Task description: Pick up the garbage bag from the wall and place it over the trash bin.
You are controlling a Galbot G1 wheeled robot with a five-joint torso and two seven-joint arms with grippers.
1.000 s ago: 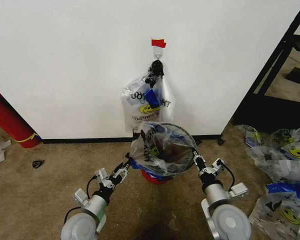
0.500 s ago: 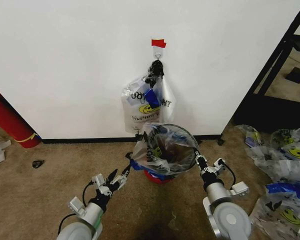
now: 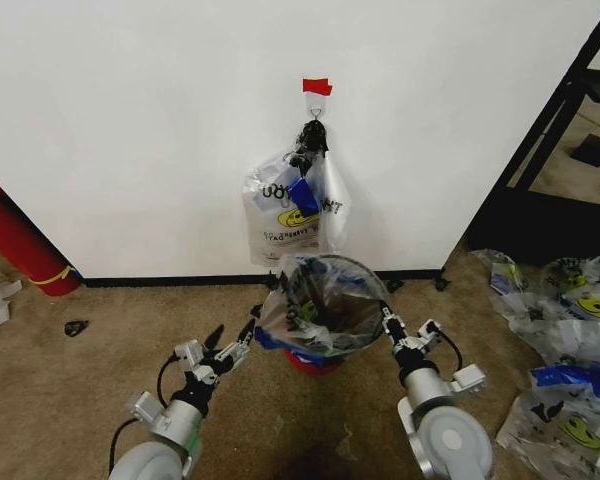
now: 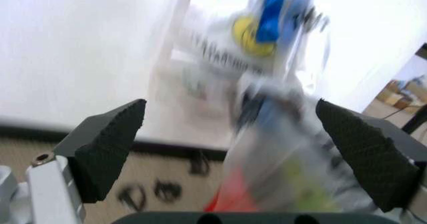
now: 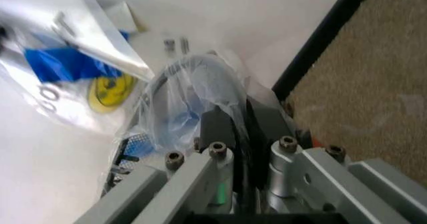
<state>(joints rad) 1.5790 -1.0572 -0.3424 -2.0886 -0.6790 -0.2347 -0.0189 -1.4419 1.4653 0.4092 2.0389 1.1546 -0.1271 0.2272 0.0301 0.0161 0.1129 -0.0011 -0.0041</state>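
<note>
One garbage bag (lettering unreadable) lines trash bin

From my left end effector I see the garbage bag ahead only as a blur. At my right end effector, plastic is pinched between the fingertips, and the trash bin beyond shows its curved rim and a mesh patch.
</note>
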